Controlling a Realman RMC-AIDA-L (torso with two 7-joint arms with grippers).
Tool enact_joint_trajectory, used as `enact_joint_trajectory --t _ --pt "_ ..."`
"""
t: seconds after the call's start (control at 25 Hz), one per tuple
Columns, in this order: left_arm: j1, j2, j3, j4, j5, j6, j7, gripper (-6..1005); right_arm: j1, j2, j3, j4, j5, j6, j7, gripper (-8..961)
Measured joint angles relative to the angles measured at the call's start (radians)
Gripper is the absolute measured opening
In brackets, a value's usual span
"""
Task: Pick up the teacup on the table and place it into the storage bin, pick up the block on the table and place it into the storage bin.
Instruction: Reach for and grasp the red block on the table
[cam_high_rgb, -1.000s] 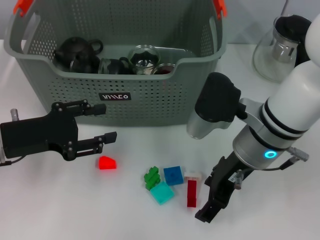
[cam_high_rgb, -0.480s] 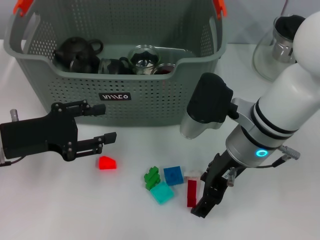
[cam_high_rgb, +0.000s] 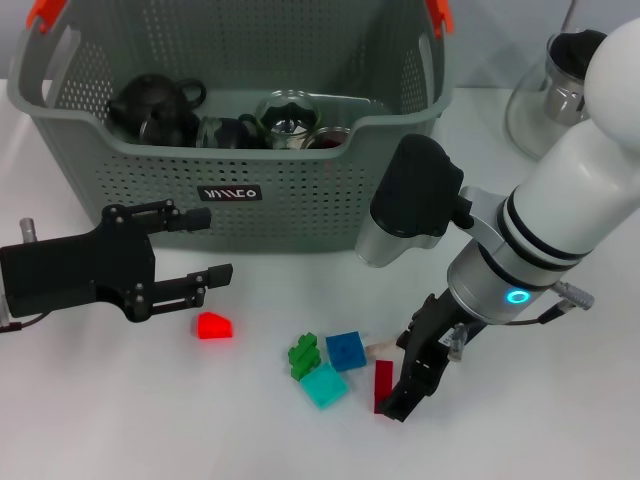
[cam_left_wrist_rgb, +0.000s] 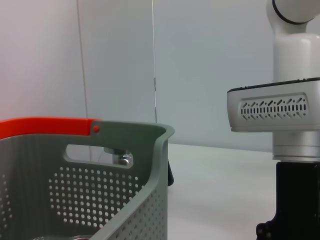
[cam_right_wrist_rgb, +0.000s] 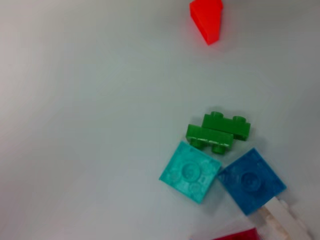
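— Where's the right end effector (cam_high_rgb: 402, 398) from where you stand?

— Low over the white surface (cam_high_rgb: 150, 420), right beside the dark red block (cam_high_rgb: 383, 385), its black tip touching or nearly touching that block's right side. I cannot tell how far its fingers are spread, and it isn't carrying anything that I can see.

— And the left end effector (cam_high_rgb: 200, 248)?

— Parked on the left in front of the storage bin (cam_high_rgb: 330, 200), its two fingers spread wide with nothing between them. The bright red block (cam_high_rgb: 213, 326) lies just below its lower finger, apart from it.

— Any writing you can read?

— Only a small black label (cam_high_rgb: 230, 193) on the bin's front wall with pale lettering; I can't make out the letters.

— Count the blocks for me.

— Seven on the surface: the bright red one off by itself, then a cluster of six: two green blocks (cam_high_rgb: 303, 355), a teal block (cam_high_rgb: 324, 385) touching one of them, a blue block (cam_high_rgb: 347, 350) just beside those, a white block (cam_high_rgb: 381, 346), and the dark red one. The right wrist view shows the green (cam_right_wrist_rgb: 218, 131), teal (cam_right_wrist_rgb: 190, 171) and blue (cam_right_wrist_rgb: 251, 180) pieces pressed together.

— What's in the bin?

— A dark teapot (cam_high_rgb: 150, 108) and several cups; I can't count them surely. One glass teapot (cam_high_rgb: 560, 95) stands on the surface to the bin's right.
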Motion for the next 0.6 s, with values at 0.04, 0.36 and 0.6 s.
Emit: enact_joint_trajectory --t 0.04,0.36,0.6 --pt "0.0 0.0 0.0 0.0 0.0 0.0 0.0 675 0.0 0.0 0.0 0.0 0.001 -0.003 -0.001 947" --pt "-0.001 0.001 0.0 0.0 0.0 0.0 0.0 674 0.001 0.003 -0.037 -0.009 0.004 0.006 -0.001 947" --pt "-0.001 0.001 0.0 0.0 0.0 0.0 0.0 675 0.001 0.004 -0.077 -0.011 0.024 0.039 0.0 946"
